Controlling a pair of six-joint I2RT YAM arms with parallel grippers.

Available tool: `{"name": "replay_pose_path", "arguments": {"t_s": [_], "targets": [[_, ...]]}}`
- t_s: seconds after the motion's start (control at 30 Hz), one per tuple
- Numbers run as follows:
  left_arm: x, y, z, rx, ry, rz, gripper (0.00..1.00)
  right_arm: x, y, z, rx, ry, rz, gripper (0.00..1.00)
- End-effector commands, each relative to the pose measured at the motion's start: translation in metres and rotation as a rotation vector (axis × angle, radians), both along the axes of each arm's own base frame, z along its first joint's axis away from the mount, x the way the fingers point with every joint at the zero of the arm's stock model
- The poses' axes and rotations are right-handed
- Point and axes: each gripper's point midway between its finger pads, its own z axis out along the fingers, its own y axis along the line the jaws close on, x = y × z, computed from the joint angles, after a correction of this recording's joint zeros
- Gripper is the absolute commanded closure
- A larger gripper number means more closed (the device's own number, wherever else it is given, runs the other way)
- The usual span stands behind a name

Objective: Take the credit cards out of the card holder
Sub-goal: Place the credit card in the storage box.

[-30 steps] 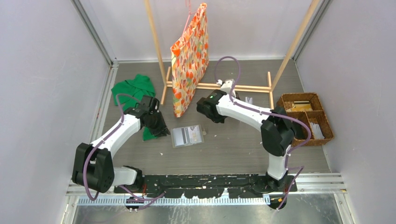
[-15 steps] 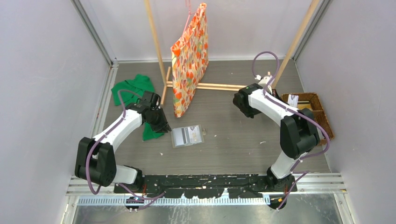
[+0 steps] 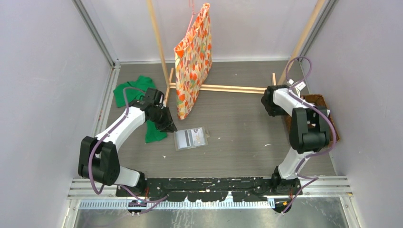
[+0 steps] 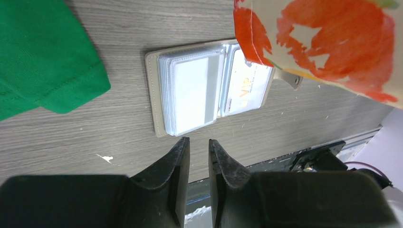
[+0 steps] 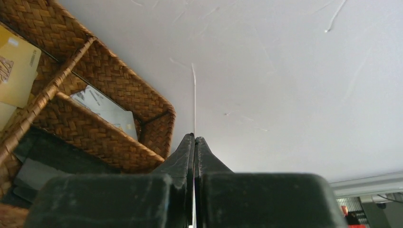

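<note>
Left wrist view gives us the left gripper [image 4: 198,142] with its two black fingers a narrow slit apart and nothing between them. Just ahead of its tips, not touching them, lies the small flat grey folding card holder [image 4: 190,95], spread open on the grey wood-grain tabletop [image 4: 119,123]. Ahead of the left-hand finger is a stack of pale translucent pocket panels showing a white card with a grey band. Further to the right is a pocket holding a pale card with gold lettering [image 4: 247,88]. Off to the left of the fingers sits a green cloth [image 4: 38,52]. Ahead and to the right hangs an orange-patterned fabric bag [image 4: 323,42], whose lower corner covers the holder's far corner in this view.

We find the right gripper [image 5: 194,137] pressed shut, with a thin white card [image 5: 194,95] pinched edge-on between its tips. To the left of those tips stands a brown wicker basket [image 5: 109,90] with a woven divider. A yellow card [image 5: 16,66] lies in one compartment and a white card [image 5: 102,107] in the next.
</note>
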Motion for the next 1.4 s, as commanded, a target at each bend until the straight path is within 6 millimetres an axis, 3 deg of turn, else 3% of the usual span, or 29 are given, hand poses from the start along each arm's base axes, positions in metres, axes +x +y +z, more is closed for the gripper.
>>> {"name": "replay_pose_path", "arguments": {"t_s": [0.0, 0.17, 0.33, 0.63, 0.97, 1.37], "targets": [[-0.007, -0.006, 0.008, -0.035, 0.01, -0.06, 0.77, 0.028, -0.013, 0.02, -0.161, -0.055, 0.109, 0.99], [-0.011, -0.007, 0.004, -0.048, 0.019, -0.073, 0.77, 0.029, -0.025, -0.015, -0.16, 0.02, 0.089, 0.99], [-0.013, -0.009, 0.002, -0.062, 0.023, -0.079, 0.77, 0.02, -0.05, -0.016, -0.162, 0.001, 0.007, 0.99], [-0.015, -0.01, 0.0, -0.072, 0.019, -0.08, 0.77, 0.013, -0.074, -0.028, -0.161, 0.019, -0.071, 1.0], [-0.015, -0.011, -0.001, -0.081, 0.012, -0.08, 0.77, 0.011, -0.079, -0.034, -0.154, 0.023, -0.094, 0.97], [-0.017, -0.01, -0.002, -0.079, 0.012, -0.069, 0.77, 0.024, -0.07, -0.042, -0.143, 0.054, -0.075, 0.83]]}}
